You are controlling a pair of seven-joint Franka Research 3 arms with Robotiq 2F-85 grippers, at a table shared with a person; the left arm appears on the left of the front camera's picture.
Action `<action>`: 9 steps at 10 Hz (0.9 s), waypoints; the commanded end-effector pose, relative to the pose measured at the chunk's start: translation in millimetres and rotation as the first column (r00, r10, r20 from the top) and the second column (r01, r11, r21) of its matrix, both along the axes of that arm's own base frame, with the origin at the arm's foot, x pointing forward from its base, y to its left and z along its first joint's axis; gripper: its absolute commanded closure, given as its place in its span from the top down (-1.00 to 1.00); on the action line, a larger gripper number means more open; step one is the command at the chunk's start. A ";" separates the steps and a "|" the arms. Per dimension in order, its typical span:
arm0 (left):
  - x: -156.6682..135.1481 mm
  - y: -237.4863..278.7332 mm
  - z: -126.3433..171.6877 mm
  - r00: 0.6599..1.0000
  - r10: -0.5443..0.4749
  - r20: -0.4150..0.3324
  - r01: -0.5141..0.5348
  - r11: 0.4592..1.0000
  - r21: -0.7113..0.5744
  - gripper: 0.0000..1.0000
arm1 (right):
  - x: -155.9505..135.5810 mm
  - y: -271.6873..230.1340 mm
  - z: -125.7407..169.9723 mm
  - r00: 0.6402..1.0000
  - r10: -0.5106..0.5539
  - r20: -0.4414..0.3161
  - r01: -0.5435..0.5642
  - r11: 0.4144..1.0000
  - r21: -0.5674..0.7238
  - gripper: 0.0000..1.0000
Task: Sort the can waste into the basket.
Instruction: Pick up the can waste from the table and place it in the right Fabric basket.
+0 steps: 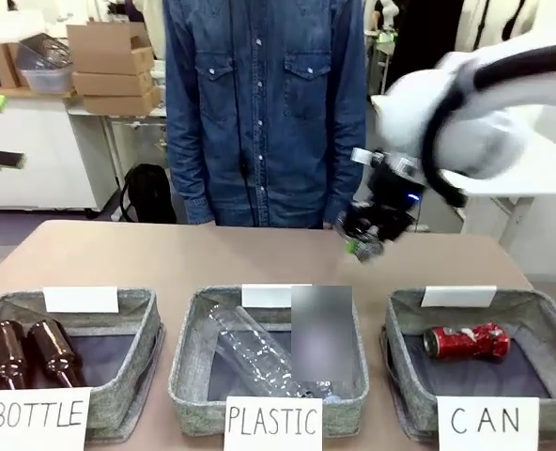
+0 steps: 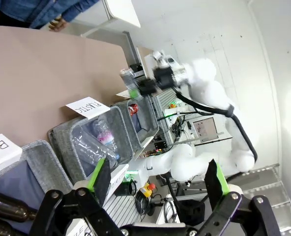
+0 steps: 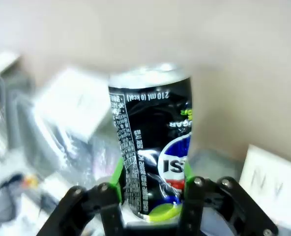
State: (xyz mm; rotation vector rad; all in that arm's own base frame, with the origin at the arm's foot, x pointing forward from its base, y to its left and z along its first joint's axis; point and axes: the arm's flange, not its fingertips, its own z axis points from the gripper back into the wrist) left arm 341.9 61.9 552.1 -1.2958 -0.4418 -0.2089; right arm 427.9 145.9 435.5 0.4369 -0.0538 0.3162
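Right wrist view puts us right up close: the right gripper (image 3: 153, 194) has its green pads pressed on both sides of the dark can (image 3: 153, 147), jaws clamped on it, silver end up at the far side, white print and a red-and-blue logo on its black wall. Over on the left wrist view, the left gripper (image 2: 158, 178) sits low in the frame with its two fingers spread wide apart, nothing between them, held high off to the left and pointing sideways. Front view now, nearest row first: the basket signed "BOTTLE" (image 1: 118, 315) on the left with two brown bottles (image 1: 29, 352) inside, the "PLASTIC" basket (image 1: 189, 352) in the middle holding a clear plastic bottle (image 1: 254, 352), and on the right the "CAN" basket (image 1: 541, 324), where the red can (image 1: 466, 341) lies on its side on the dark lining. Beyond that row, the right arm carries the dark can in the air above the tan table (image 1: 165, 258), behind and between the middle and right baskets. Farthest back, a person in a denim shirt (image 1: 264, 103) stands at the table's far edge.
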 end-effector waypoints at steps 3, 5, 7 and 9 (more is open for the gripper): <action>-2.4 1.8 -0.4 1.000 -0.014 0.009 0.014 1.000 0.004 1.00 | -123.7 -99.1 11.1 0.978 0.102 -0.180 -0.114 0.992 -0.058 -1.00; -2.4 1.8 -0.4 1.000 -0.014 0.009 0.014 1.000 0.004 1.00 | -145.1 -109.8 2.8 0.973 0.055 -0.223 -0.071 0.995 -0.065 -1.00; -2.4 1.8 -0.4 1.000 -0.014 0.009 0.014 1.000 0.004 1.00 | -146.7 -109.0 4.0 0.975 0.041 -0.220 -0.059 0.995 -0.075 -1.00; -2.4 1.8 -0.4 1.000 -0.014 0.009 0.014 1.000 0.004 1.00 | -141.7 -109.1 1.6 0.973 0.038 -0.227 -0.057 0.995 -0.079 -1.00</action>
